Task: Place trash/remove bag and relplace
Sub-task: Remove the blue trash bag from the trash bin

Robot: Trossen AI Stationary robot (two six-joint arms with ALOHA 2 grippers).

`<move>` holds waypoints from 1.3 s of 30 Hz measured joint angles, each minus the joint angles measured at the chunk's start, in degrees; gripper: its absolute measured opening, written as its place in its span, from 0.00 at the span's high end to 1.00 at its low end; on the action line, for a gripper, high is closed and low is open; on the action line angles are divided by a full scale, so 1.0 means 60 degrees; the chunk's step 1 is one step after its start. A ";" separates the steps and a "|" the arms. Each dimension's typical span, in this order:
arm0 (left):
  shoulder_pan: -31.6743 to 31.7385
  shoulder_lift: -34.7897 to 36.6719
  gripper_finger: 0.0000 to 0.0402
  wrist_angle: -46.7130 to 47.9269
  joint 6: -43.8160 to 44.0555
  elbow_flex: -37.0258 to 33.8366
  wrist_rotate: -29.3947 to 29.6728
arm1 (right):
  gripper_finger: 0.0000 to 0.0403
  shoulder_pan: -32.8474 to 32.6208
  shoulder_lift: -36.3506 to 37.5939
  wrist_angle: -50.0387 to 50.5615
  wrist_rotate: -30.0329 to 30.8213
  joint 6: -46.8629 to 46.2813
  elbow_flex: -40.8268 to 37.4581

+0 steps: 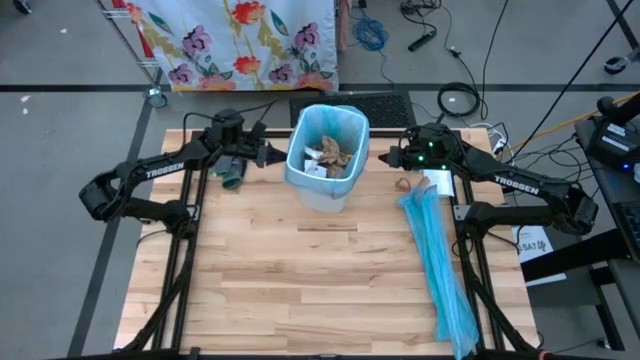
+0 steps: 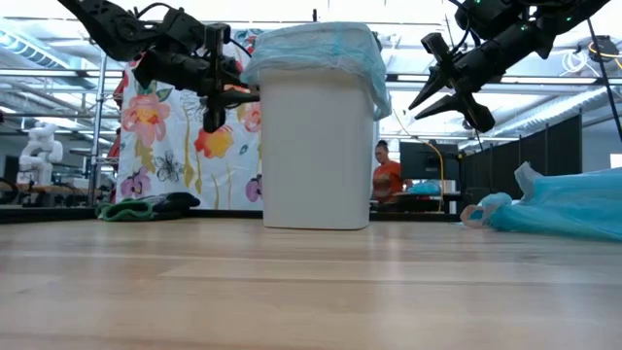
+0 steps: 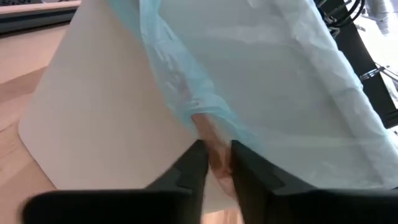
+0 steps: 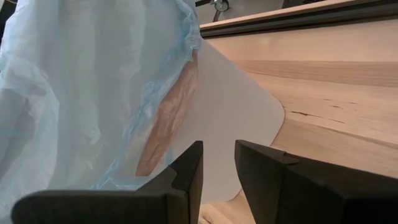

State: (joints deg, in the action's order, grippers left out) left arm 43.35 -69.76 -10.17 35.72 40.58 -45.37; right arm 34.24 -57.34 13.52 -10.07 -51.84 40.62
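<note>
With both hands narrow, the left hand should pinch the bag's folded-over hem before lifting it off the bin, while the right hand waits beside it empty.

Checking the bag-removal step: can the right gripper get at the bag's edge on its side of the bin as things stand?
Probably yes. The right gripper hangs beside the bin, just off the light-blue bag folded over the rim, with nothing between them.

I see the bin at the desk's far middle, trash inside it. My left tool sits just left of it, my right tool just right, and plastic sheets lie along the desk's right side.
</note>
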 joint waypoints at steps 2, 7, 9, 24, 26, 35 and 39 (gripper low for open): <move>0.0000 0.0000 0.94 0.0000 0.0013 0.0000 0.0000 | 0.79 -0.0003 0.0000 0.0001 0.0000 0.0000 0.0000; 0.0004 0.0000 0.99 0.0001 0.0023 0.0000 0.0000 | 0.79 -0.0003 0.0000 0.0000 0.0000 -0.0009 0.0000; 0.0004 0.0011 0.99 0.0005 0.0022 0.0000 0.0000 | 0.79 -0.0003 0.0000 0.0004 -0.0002 -0.0166 0.0000; 0.0663 0.0390 1.00 0.0028 -0.0014 0.0004 -0.0465 | 0.79 -0.0731 0.0004 0.0002 0.0703 -0.0752 0.0000; 0.0659 0.0390 1.00 0.0026 -0.0017 0.0004 -0.0473 | 0.79 -0.0797 0.0004 0.0000 0.0699 -0.0799 0.0000; 0.0659 0.0390 1.00 0.0028 -0.0011 0.0004 -0.0473 | 0.79 -0.0839 -0.0033 0.0000 0.0696 -0.0522 0.0000; 0.0652 0.0390 1.00 0.0029 0.0088 0.0007 -0.0473 | 0.79 -0.0820 -0.0073 0.0000 0.0469 -0.0176 0.0000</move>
State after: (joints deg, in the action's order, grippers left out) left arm 47.27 -67.42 -10.00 36.25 40.62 -48.21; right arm 29.32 -57.78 13.52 -7.25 -52.90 40.62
